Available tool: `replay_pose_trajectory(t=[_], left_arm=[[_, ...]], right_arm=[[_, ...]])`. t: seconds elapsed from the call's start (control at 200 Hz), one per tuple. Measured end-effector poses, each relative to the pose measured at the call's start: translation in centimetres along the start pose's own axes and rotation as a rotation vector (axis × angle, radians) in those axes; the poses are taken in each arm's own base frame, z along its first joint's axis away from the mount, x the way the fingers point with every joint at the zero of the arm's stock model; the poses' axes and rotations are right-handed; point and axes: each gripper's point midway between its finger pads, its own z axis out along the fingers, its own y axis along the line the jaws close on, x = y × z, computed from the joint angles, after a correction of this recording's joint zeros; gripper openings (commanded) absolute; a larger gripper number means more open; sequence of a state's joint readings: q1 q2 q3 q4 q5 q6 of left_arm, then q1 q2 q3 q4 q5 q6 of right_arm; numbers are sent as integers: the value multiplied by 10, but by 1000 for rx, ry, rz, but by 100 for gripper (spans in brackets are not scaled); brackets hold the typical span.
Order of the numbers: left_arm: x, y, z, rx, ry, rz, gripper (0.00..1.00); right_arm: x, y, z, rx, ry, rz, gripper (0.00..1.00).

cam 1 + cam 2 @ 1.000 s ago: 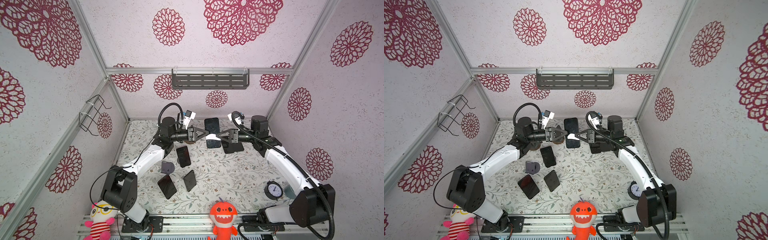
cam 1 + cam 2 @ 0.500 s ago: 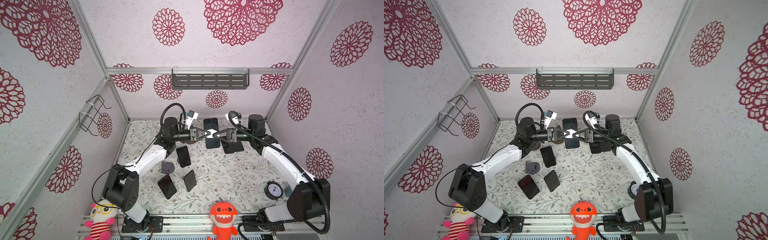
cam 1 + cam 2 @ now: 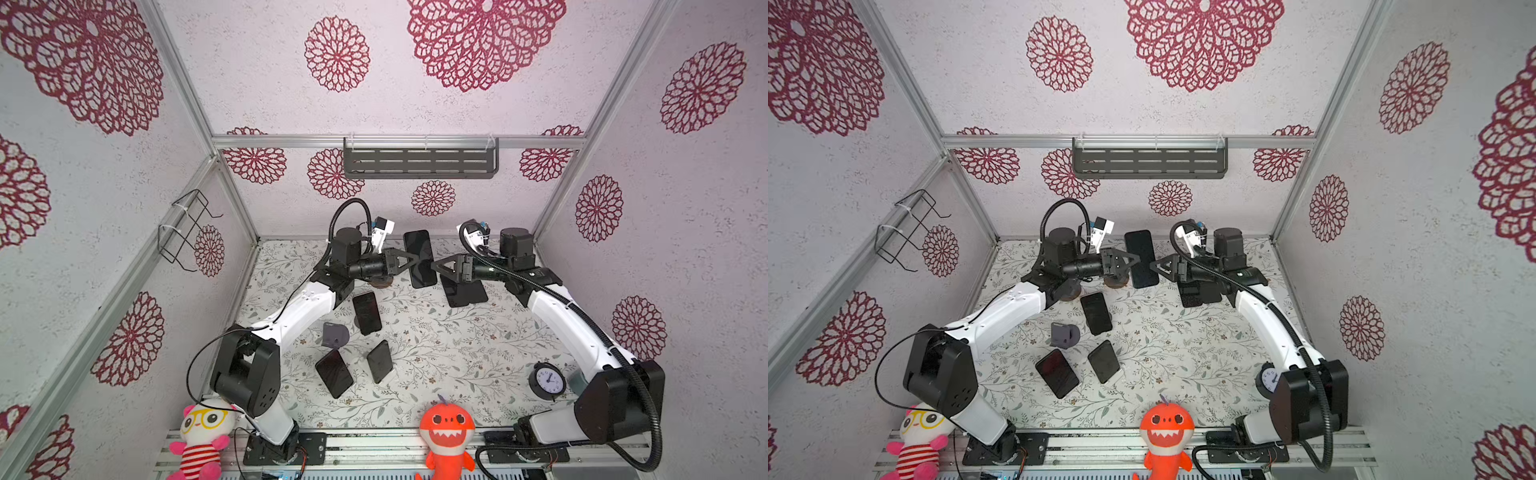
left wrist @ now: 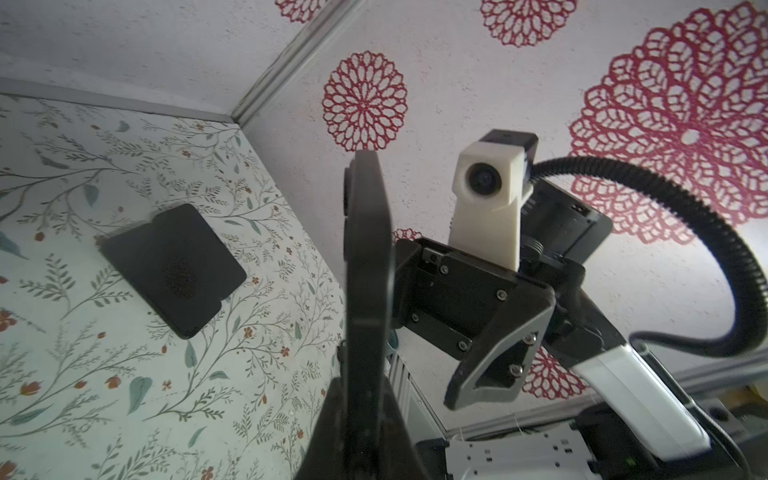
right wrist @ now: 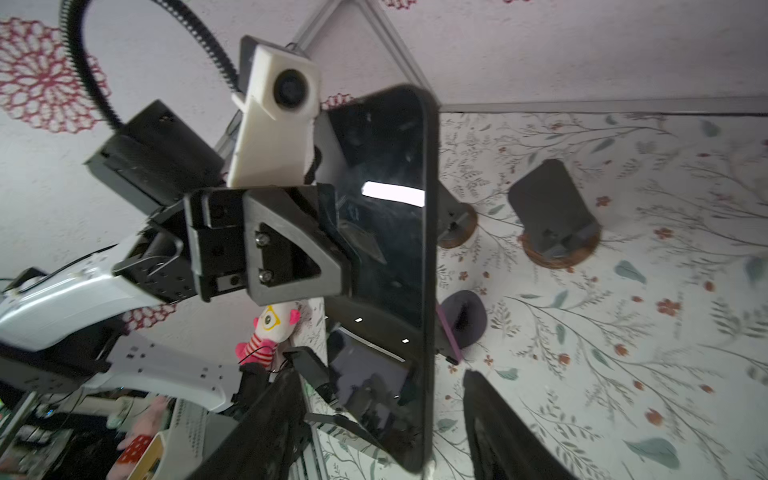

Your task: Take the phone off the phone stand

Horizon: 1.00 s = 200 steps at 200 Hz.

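From my remote console: the grey slotted metal shelf (image 3: pixel 419 160) hangs on the rear wall, and whatever it holds is hidden from me at this angle. Lower down, the flat black plastic phone stand (image 3: pixel 464 291) sits on the floral-printed table mat (image 3: pixel 457 345), well apart from the round wooden-based stand (image 5: pixel 557 224) and the small grey stand (image 3: pixel 334 334). Three other dark phones (image 3: pixel 367 312) lie around that grey stand, and I cannot tell whether they are propped up or lying flat. The black slab-shaped smartphone (image 3: pixel 419 257) is off its stand, held in the air near the rear wall, just beside and above the black stand in both top views. Its camera bump is turned toward the mat. The left gripper (image 3: pixel 411 261) is clamped on one long edge of the phone, with one finger (image 5: pixel 349 266) pressed on the glossy screen. The right gripper (image 3: pixel 435 266) faces it from the opposite long edge. Its jaws stand apart, and in the right wrist view that edge runs between its fingers (image 5: pixel 498 432) without touching either one.
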<state>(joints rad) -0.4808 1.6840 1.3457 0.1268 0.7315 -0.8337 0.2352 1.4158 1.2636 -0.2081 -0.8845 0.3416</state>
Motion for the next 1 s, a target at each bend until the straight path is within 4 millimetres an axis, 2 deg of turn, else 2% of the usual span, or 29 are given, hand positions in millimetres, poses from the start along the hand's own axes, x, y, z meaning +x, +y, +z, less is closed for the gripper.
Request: replay_pose_trajectory(t=[0.12, 0.23, 0.42, 0.575, 0.771, 0.871, 1.001], left_arm=[[-4, 16, 17, -125, 3, -8, 0], [3, 32, 39, -237, 39, -20, 0], [27, 65, 80, -399, 134, -61, 0], [57, 105, 102, -511, 216, -113, 0], [76, 153, 116, -630, 262, -166, 0], [77, 167, 123, -663, 261, -184, 0], [75, 175, 129, -685, 242, -214, 0]], right_arm=[[-1, -27, -22, 134, -35, 18, 63], [6, -53, -41, 258, -49, 41, 63], [28, -91, -70, 435, -42, 95, 63], [48, -117, -83, 526, -17, 137, 63], [76, -132, -85, 560, 24, 187, 63], [86, -134, -85, 560, 33, 196, 63], [91, -131, -87, 560, 27, 191, 63]])
